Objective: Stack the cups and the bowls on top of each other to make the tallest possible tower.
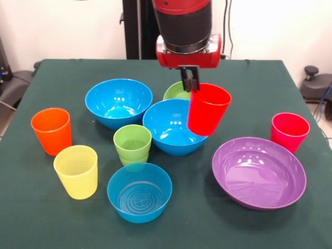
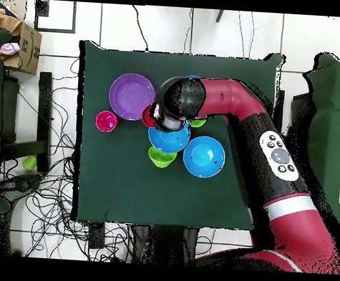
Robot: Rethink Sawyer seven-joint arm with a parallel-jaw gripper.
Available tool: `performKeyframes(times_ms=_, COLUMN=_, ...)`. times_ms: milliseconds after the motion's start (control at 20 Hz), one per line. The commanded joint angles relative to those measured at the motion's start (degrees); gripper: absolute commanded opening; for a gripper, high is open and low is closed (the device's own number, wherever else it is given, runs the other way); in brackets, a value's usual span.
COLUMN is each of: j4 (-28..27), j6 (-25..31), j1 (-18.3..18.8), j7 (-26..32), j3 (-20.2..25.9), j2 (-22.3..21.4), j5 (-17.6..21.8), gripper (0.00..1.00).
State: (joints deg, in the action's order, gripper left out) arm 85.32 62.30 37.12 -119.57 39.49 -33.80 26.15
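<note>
All positions are given relative to the middle blue bowl (image 1: 171,126), which sits upright on the table (image 1: 46,218) at the centre of the group.

Nearest the front-view camera, the small blue bowl (image 1: 139,192) (ringed bottom visible) stands in front of the landmark and slightly left. The yellow cup (image 1: 77,171) and orange cup (image 1: 51,130) stand well left of it, each upright and apart, so each can be gripped by its rim. The green cup (image 1: 133,144) stands just beside the landmark's front-left wall. The purple bowl (image 1: 259,172) lies front-right of it; the pink cup (image 1: 289,132) stands further right.

No tower exists yet: every bowl and cup except one rests singly on the cloth.

The gripper (image 1: 190,83) is closed on the rim of the red cup (image 1: 207,109), one finger inside, one outside. The cup hangs tilted, clear of the table, over the landmark's right edge (probably for placing on a bowl).

Behind the landmark stand the second large blue bowl (image 1: 119,102), to the left, and the green bowl (image 1: 177,92), directly behind.
</note>
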Motion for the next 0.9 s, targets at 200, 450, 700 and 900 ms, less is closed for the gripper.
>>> performKeyframes(times_ms=200, j4=9.2, j6=0.3, j1=-1.1, j7=16.7, j3=0.1, j2=0.3, j5=7.2, gripper=0.00)
performKeyframes(times_ms=450, j4=14.8, j6=-1.9, j1=-0.5, j7=14.7, j3=0.8, j2=-1.4, j5=7.7, gripper=0.00)
performKeyframes(times_ms=700, j4=15.4, j6=-5.7, j1=0.0, j7=14.2, j3=0.4, j2=0.4, j5=10.9, gripper=0.00)
performKeyframes(times_ms=900, j4=13.7, j6=-8.0, j1=1.8, j7=16.1, j3=0.3, j2=2.6, j5=13.4, gripper=0.00)
